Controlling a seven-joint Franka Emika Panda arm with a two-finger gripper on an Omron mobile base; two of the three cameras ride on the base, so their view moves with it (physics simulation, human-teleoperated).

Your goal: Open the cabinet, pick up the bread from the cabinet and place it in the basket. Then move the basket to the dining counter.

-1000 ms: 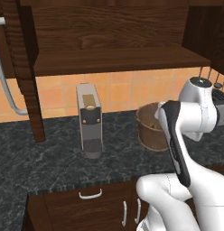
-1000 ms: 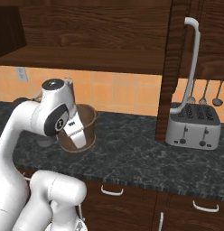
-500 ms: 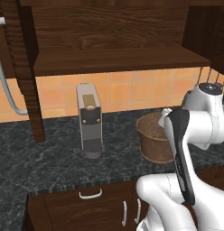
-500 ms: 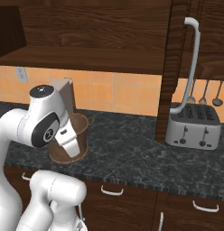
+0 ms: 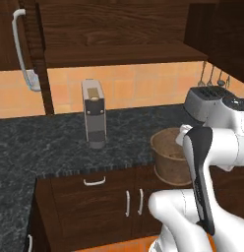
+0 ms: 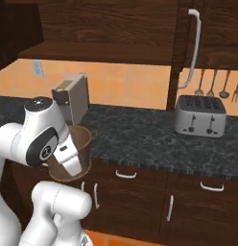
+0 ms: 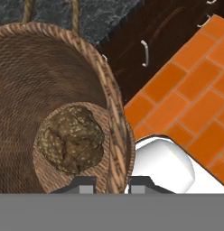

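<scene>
basket now off the granite, fingers mostly cropped

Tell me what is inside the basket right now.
The basket holds a round, seeded brown bread resting on its bottom. The bread covers most of the floor, so anything beneath it is hidden.

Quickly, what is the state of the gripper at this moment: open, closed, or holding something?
Gripper: closed on the rim of the basket, one finger inside the wall and one outside; the bread lies in the basket.
</scene>
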